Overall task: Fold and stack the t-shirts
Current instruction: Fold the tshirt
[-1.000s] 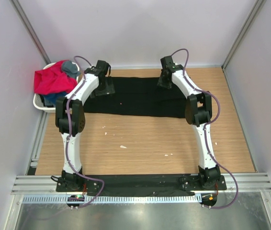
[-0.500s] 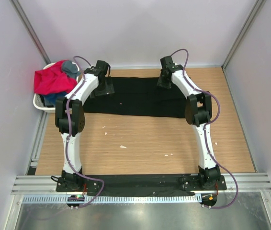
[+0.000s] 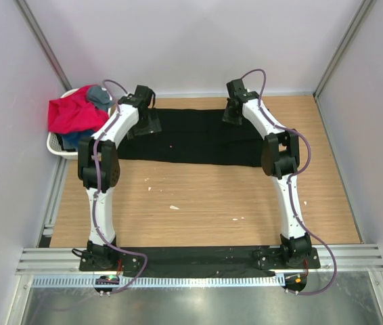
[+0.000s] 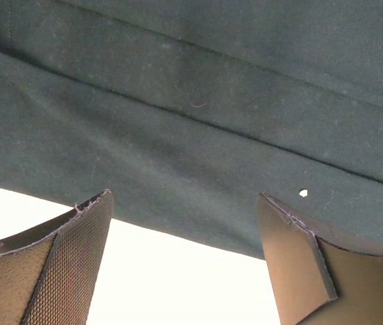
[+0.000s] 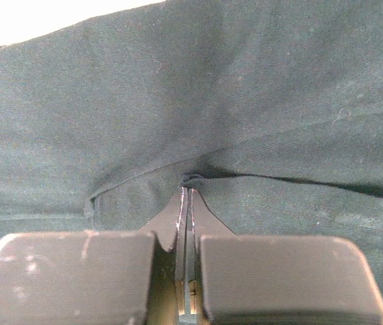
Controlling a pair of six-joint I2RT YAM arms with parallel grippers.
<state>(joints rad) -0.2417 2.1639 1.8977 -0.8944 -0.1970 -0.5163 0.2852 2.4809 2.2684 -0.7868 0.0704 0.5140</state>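
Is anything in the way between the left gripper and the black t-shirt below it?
Nothing visible. The left gripper, jaws open, sits right above an edge of the black t-shirt, with no other object between them.

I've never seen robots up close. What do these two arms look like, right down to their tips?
The left arm and right arm are slim white tubes linked by chunky black joints, rising from black bases. A purple cable loops along each. The left end effector has two flat fingers with textured pads; the right end effector has blocky black fingers.
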